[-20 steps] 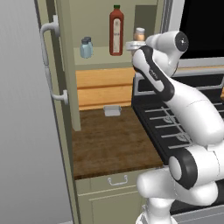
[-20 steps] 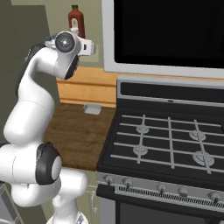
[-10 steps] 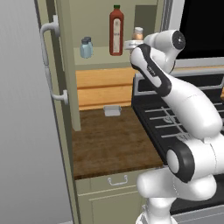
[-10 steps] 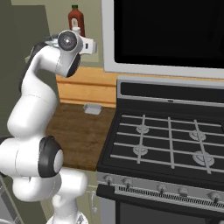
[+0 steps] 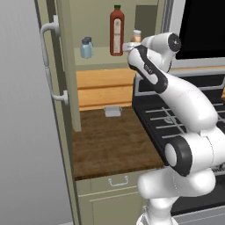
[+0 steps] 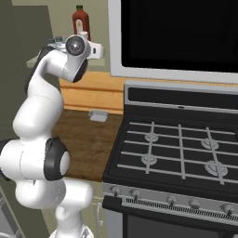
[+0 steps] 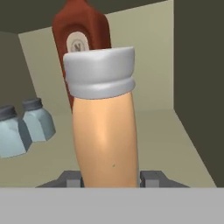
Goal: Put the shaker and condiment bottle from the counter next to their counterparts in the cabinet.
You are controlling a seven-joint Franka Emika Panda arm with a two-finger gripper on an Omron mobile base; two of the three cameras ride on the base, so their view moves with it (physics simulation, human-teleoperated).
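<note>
My gripper clamps the orange bottle; I should set it upright beside the red bottle ahead.

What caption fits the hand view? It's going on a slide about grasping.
Gripper shut on the orange condiment bottle, before the tall dark-red bottle and two pale-blue shakers in the cabinet.

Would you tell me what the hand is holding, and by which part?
The condiment bottle, gripped low on its orange body by the hand, cap up.

light: even, soft render; shadows: faint; focus: slightly blurry throughout
</note>
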